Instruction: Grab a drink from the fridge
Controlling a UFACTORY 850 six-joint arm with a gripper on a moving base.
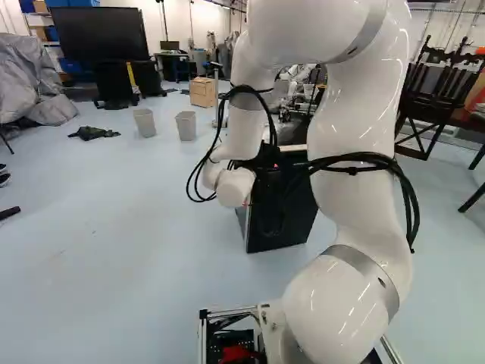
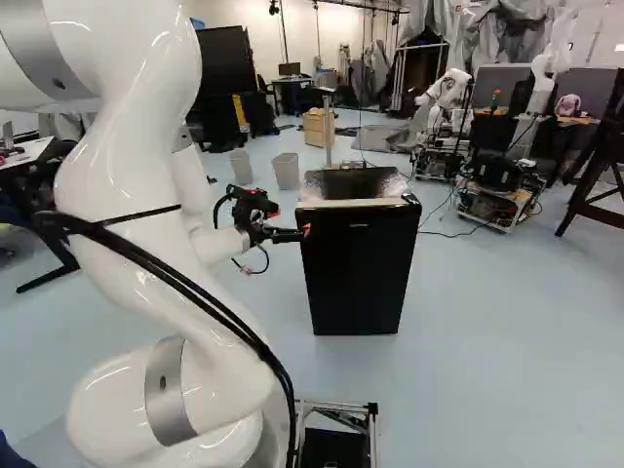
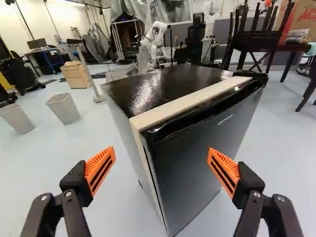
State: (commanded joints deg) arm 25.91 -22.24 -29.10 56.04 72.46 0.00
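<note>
Pale floor (image 3: 29,170) carries the black mini fridge (image 3: 170,84) ahead of the spread pincer (image 3: 162,154); no drink shows. Door (image 3: 202,163) apparently closed — opening it seems in hand, next needing one fingertip worked behind its edge.

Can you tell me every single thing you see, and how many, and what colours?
Fridge: one, black, ahead of the arm
Bins: two, grey, beyond the fridge
Box: one, brown, behind the bins
Dark cloth: one, on the floor beside the bins
Big screen: one, black, far back
Sheet: grey, left edge of left base view
Chair: at least one, dark, right of left base view
Other robots: two, white, far back
Far clutter: too small to count
Cables: several, black, on the arm
Arm: one, white
Claw: one, black, orange pads, open
</note>
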